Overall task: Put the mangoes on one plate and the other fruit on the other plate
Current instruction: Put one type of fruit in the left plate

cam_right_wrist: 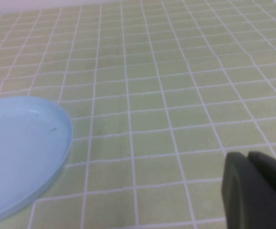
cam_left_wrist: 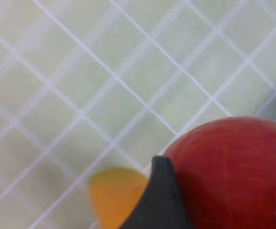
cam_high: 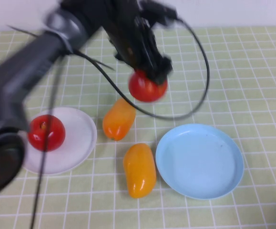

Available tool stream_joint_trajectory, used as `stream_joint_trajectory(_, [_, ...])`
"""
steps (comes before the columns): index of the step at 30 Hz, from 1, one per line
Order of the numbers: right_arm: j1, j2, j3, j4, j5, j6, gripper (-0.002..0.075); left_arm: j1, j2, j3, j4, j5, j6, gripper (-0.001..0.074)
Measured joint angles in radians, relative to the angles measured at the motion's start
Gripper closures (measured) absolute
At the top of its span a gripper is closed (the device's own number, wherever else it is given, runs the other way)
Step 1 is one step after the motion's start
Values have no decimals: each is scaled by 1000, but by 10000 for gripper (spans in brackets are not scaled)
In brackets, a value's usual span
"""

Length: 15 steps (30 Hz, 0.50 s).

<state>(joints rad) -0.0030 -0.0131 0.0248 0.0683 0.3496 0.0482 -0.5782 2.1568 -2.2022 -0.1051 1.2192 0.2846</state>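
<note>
My left gripper (cam_high: 149, 78) hangs above the middle of the table, shut on a red apple (cam_high: 147, 88) held clear of the cloth; the same apple (cam_left_wrist: 233, 171) fills the left wrist view beside one dark finger (cam_left_wrist: 159, 200). Another red apple (cam_high: 46, 132) rests on the white plate (cam_high: 78, 138) at the left. Two orange mangoes lie on the cloth, one (cam_high: 118, 119) just below the held apple and one (cam_high: 139, 169) nearer the front. The light blue plate (cam_high: 199, 161) sits bare at the right. My right gripper (cam_right_wrist: 257, 191) is shut with nothing in it, over bare cloth beside the blue plate (cam_right_wrist: 18, 152).
A black cable (cam_high: 202, 71) loops from the left arm over the table behind the blue plate. The green checked cloth (cam_high: 252, 71) covers the whole table. A mango (cam_left_wrist: 111, 195) shows blurred to the left of the held apple in the left wrist view.
</note>
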Motion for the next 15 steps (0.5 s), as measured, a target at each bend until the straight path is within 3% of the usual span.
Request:
stream_joint_trajectory(8, [0,0,0,0,0,0,743,68,-151,169,200,17,-185,218])
stream_joint_trajectory(15, [0,0,0,0,0,0,743,119,-258,448,188,21,-208,218])
